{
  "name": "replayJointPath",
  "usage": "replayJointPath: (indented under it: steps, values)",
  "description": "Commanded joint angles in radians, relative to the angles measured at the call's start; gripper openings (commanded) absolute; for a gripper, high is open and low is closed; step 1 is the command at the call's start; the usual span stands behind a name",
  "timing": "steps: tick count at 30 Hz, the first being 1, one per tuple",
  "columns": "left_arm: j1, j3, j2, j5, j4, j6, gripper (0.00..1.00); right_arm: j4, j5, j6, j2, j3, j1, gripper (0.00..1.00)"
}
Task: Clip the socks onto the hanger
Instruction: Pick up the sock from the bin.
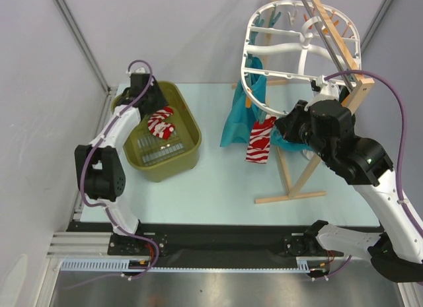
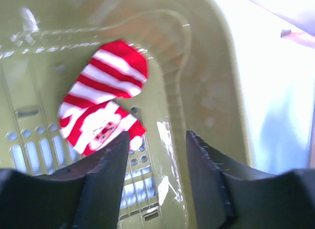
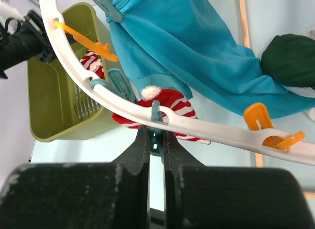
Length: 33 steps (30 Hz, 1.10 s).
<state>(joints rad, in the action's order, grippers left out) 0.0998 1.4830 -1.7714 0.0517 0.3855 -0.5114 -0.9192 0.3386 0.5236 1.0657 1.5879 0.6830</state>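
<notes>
One red-and-white striped sock (image 1: 260, 140) hangs under the near rim of the white oval hanger (image 1: 254, 96); in the right wrist view this sock (image 3: 170, 103) sits behind the rim (image 3: 206, 125). My right gripper (image 3: 156, 136) is shut on a teal clip (image 3: 157, 140) at that rim, right by the sock. A second striped sock (image 1: 160, 121) lies in the olive-green basket (image 1: 185, 102). My left gripper (image 2: 156, 140) is open over the basket, the sock (image 2: 103, 103) ahead and left of its fingertips, untouched.
Teal cloths (image 1: 236, 119) hang from the hanger beside the sock; a dark green cloth (image 3: 290, 59) hangs further right. The wooden stand (image 1: 291, 178) has legs on the table under my right arm. Orange clips (image 3: 263, 123) sit along the rim.
</notes>
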Motion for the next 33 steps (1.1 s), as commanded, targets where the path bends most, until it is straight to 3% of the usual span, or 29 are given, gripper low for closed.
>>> replayJointPath:
  steps: [1,3,9,19,24,25,26,28,29,31,32,33]
  values:
    - [0.029,0.111,-0.086,0.054,0.132,0.141,0.56,-0.026,-0.029,0.019,-0.004,-0.009,-0.002,0.0]
    - [0.038,0.148,-0.146,0.089,0.167,0.168,0.6,-0.026,-0.033,0.021,-0.001,-0.008,-0.003,0.0]
    - [0.044,0.132,-0.194,0.114,0.182,0.197,0.52,-0.026,-0.033,0.021,0.0,-0.005,-0.002,0.0]
    - [0.049,0.134,-0.289,0.119,0.173,0.215,0.55,-0.024,-0.041,0.027,0.004,-0.009,-0.002,0.0]
    - [0.051,0.151,-0.327,0.122,0.173,0.223,0.46,-0.027,-0.035,0.027,0.004,-0.009,-0.002,0.0]
    - [0.049,0.152,-0.327,0.129,0.173,0.226,0.43,-0.03,-0.035,0.026,0.004,-0.009,0.0,0.0]
    - [0.049,0.154,-0.327,0.132,0.167,0.228,0.32,-0.03,-0.035,0.026,0.004,-0.009,-0.002,0.0]
    - [0.049,0.164,-0.323,0.137,0.164,0.237,0.27,-0.029,-0.035,0.027,0.002,-0.006,-0.002,0.0]
    - [0.051,0.175,-0.316,0.142,0.165,0.238,0.19,-0.032,-0.035,0.026,0.0,-0.006,-0.002,0.0]
    - [0.049,0.186,-0.289,0.129,0.167,0.243,0.12,-0.035,-0.032,0.023,0.0,-0.002,-0.002,0.0]
    - [0.049,0.201,-0.277,0.126,0.173,0.243,0.02,-0.036,-0.032,0.021,0.0,0.0,-0.002,0.0]
    - [0.049,0.207,-0.24,0.125,0.179,0.24,0.0,-0.038,-0.033,0.021,0.002,0.0,-0.002,0.0]
